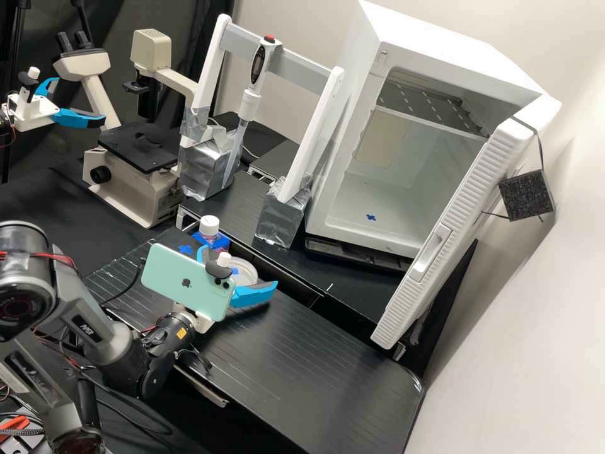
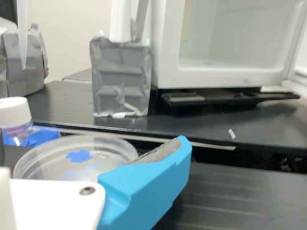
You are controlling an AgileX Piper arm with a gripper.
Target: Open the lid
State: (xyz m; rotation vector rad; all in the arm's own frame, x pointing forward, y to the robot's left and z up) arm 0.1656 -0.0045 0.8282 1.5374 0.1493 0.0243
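Two blue fingers (image 1: 255, 295) stand wide apart on the gripper (image 1: 239, 268), with the clear round dish (image 2: 112, 165) between them and a little beyond in the high view. The dish sits on the near bench (image 1: 340, 372), close to its far edge, a small blue cross showing on it. Just past the dish, a dark gap (image 1: 302, 290) runs along that edge, and beyond it rises the higher bench (image 2: 192, 124). Right beside the dish is the bottle (image 1: 209, 226) with its white cap, in a blue holder (image 1: 220, 242). Away from the bottle's side of the dish, the near bench offers a broad stretch of black top for moving. Across the gap from the dish stand a silver-wrapped block (image 2: 122, 79) and, farther off, a white fridge (image 1: 416, 164) with its door open.

The phone (image 1: 186, 284) on the arm hides part of the gripper and some of the dish's surroundings in the high view. In the wrist view, one finger and the gripper's white plate cover part of the dish's rim, and the bottle is cut off. Whether the dish's lid is seated is hard to make out.
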